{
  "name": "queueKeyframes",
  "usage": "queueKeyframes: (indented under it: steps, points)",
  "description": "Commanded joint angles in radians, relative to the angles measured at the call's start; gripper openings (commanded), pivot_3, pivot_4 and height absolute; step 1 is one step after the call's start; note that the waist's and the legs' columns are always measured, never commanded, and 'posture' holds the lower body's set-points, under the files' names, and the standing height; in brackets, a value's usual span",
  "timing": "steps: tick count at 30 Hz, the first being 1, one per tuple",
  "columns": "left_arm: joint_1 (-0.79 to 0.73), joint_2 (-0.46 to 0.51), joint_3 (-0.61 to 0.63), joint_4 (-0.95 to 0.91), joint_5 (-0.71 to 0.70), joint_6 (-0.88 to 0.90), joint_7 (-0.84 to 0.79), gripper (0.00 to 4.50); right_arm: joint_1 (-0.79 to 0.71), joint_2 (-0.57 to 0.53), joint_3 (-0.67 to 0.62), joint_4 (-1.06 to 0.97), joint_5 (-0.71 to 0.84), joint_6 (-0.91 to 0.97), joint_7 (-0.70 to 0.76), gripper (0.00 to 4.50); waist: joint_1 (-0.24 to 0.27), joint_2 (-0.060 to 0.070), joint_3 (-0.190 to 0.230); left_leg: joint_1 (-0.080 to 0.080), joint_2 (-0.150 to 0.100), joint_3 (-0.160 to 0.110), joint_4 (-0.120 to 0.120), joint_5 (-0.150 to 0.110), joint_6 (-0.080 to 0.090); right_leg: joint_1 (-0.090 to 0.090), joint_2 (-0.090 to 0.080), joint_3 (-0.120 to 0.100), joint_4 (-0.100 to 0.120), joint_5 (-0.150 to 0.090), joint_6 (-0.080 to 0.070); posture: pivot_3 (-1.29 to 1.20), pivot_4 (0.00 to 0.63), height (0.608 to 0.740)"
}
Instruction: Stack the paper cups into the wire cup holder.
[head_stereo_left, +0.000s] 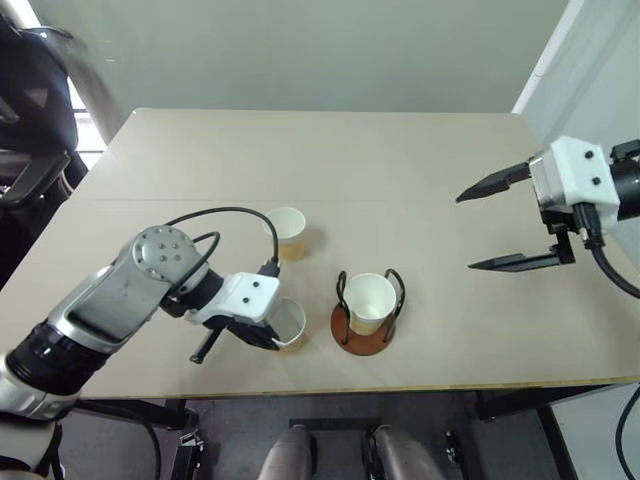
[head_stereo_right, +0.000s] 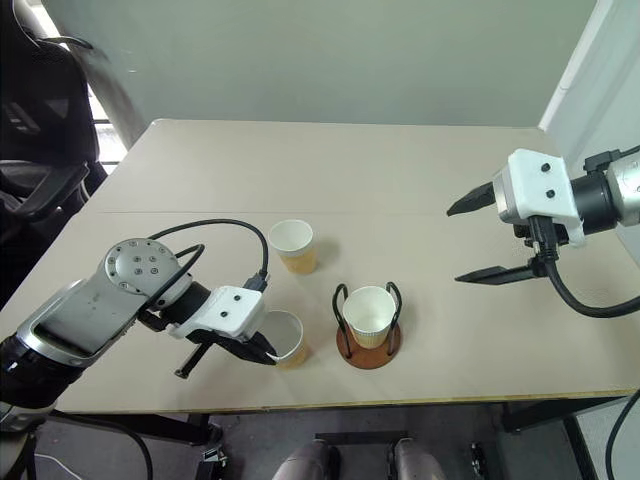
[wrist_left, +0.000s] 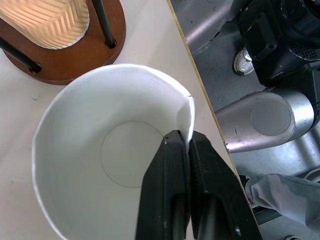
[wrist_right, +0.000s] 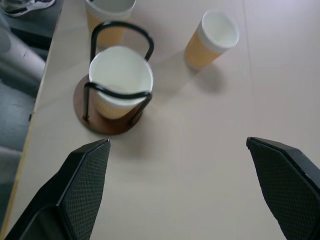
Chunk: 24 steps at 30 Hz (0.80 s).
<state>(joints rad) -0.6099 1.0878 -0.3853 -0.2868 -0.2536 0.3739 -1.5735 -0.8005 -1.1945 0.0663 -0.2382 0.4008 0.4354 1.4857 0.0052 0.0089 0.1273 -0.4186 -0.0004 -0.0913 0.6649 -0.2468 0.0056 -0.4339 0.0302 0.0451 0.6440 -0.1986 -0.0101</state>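
Your left gripper (head_stereo_right: 268, 352) is clamped on the rim of the nearest paper cup (head_stereo_right: 285, 338), one finger inside and one outside, and the left wrist view shows the wall (wrist_left: 186, 112) already creased where the fingers (wrist_left: 172, 165) bite it — so that pinch is your first worry. Thin paper gripped at one spot may fold further when you lift, letting the cup swing, tilt or slip out. This cup stands near the front edge of the table (head_stereo_left: 300, 150), so if it drops it will likely roll off to the floor rather than stay in reach. The wire cup holder (head_stereo_right: 369, 340) sits just beside it, to the right, with one cup (head_stereo_right: 369, 310) already seated between the black loops (head_stereo_left: 342, 285). The gap between held cup and holder is small, and a sideways sweep could knock the loops or shove the brown base (head_stereo_left: 360, 340); lift clear above the wires before you travel across. A cup hanging crooked from a single pinch may catch its bottom on the seated cup's rim or on a wire and fail to nest, and pressing it down then would crush both. The third cup (head_stereo_right: 294, 244) stands further back, well apart from the others, and is not in your way. Your right gripper (head_stereo_right: 478, 240) hangs spread wide and empty above the table's right side, apart from everything — leave it there unless the holder needs steadying.
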Motion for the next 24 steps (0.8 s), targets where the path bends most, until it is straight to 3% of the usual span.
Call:
queueKeyframes:
  steps: [1,6,10,14,18,24]
  points:
    - [-0.021,0.034,0.028,-0.023,-0.047,-0.008,-0.041,0.04,0.06,-0.038,-0.15,-0.041,0.118,0.067,0.029,4.5,0.001,0.0,0.0,0.0,0.0,0.0,0.0,0.0,0.0,0.0,0.0,0.0,0.0,0.0,0.0,0.0,0.15,0.74]
    - [-0.138,0.051,0.081,0.002,-0.196,0.033,-0.041,0.04,0.199,-0.026,-0.392,-0.126,0.349,0.256,-0.021,4.5,0.01,0.0,0.0,-0.001,-0.001,0.001,0.0,0.0,0.0,0.0,0.0,0.001,0.0,-0.001,0.002,0.0,0.15,0.74]
    - [-0.37,0.028,0.078,0.144,-0.291,0.011,-0.041,0.04,0.318,-0.034,-0.526,-0.167,0.365,0.316,-0.083,4.5,0.015,0.0,0.0,0.0,-0.001,0.001,0.001,0.001,0.001,0.002,0.0,0.001,-0.001,-0.002,0.002,0.0,0.15,0.74]
    - [-0.584,-0.004,-0.016,0.275,-0.38,-0.08,-0.041,0.04,0.409,-0.064,-0.612,-0.149,0.329,0.301,-0.096,4.5,0.016,0.001,0.0,-0.001,-0.003,0.001,0.002,0.002,0.002,0.002,0.0,0.006,-0.002,-0.005,-0.003,0.0,0.15,0.74]
    - [-0.734,-0.105,-0.144,0.394,-0.398,-0.189,-0.041,0.04,0.436,-0.068,-0.632,-0.164,0.328,0.289,-0.124,4.5,0.014,0.003,-0.001,-0.001,-0.005,0.002,0.003,0.002,0.004,0.004,0.0,0.01,-0.003,-0.002,0.007,0.0,0.15,0.74]
    - [-0.833,-0.195,-0.343,0.439,-0.469,-0.305,-0.041,0.04,0.458,-0.085,-0.694,-0.207,0.346,0.316,-0.152,4.5,0.015,0.003,0.0,-0.003,-0.005,0.003,0.003,0.002,0.008,0.005,0.0,0.011,-0.008,0.001,0.016,0.0,0.15,0.74]
